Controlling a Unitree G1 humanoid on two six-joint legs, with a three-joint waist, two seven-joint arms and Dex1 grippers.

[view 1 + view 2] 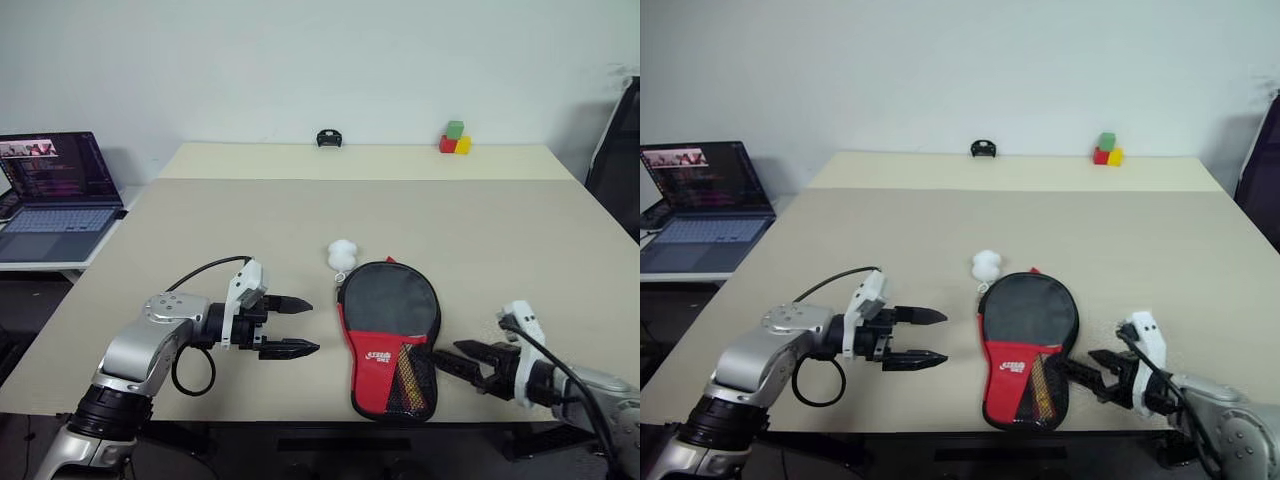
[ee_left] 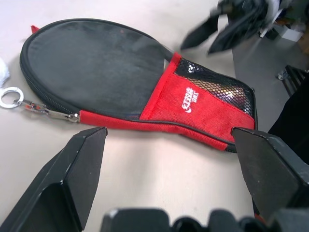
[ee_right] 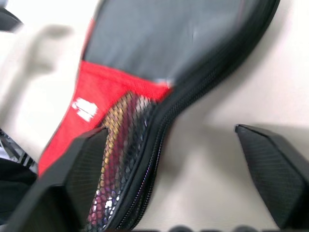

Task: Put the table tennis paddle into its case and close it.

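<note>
Black-and-red fabric case (image 1: 388,338) lies zipped flat near the table's (image 1: 300,215) near edge, a white fluffy ball (image 1: 342,254) at its far end, between the left gripper (image 1: 292,327) and right gripper (image 1: 462,362), both with fingers spread, holding nothing

beige table (image 1: 200,225), case (image 1: 388,335), white ball (image 1: 342,254), blocks (image 1: 455,138)
</note>
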